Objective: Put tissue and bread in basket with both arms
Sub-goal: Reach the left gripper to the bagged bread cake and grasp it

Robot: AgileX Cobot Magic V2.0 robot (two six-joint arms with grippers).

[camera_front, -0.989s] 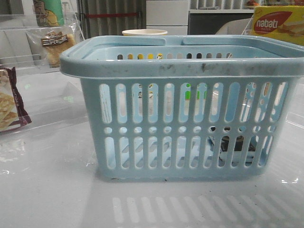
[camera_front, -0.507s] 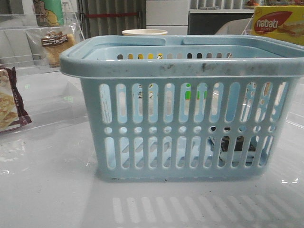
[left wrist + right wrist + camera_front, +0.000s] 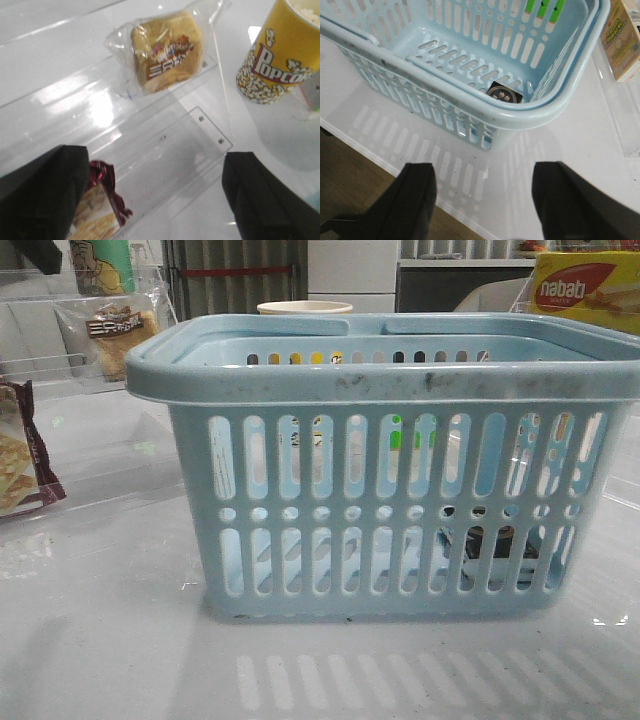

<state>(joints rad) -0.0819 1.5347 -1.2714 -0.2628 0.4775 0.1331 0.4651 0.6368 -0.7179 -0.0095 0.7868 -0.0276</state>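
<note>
The light-blue basket (image 3: pixel 400 380) fills the middle of the front view. The tissue (image 3: pixel 495 540), a small black pack, lies inside it at the lower right, seen through the slots. In the right wrist view it (image 3: pixel 503 93) sits in a corner of the basket (image 3: pixel 545 112). The bread (image 3: pixel 118 330), in a clear bag, rests on a clear stand at the back left. My left gripper (image 3: pixel 155 200) is open and empty above the stand, short of the bread (image 3: pixel 167 50). My right gripper (image 3: pixel 485 200) is open and empty over the table beside the basket.
A maroon-edged snack bag (image 3: pixel 20 455) lies at the left, close to my left finger (image 3: pixel 40 195). A popcorn cup (image 3: pixel 280 55) stands beside the bread's stand. A yellow nabati box (image 3: pixel 585 290) is at the back right. The table edge and wooden floor (image 3: pixel 350 165) show below my right gripper.
A dark part of my left arm has come into the top left corner of the front view. The basket, tissue and bread have not moved.
</note>
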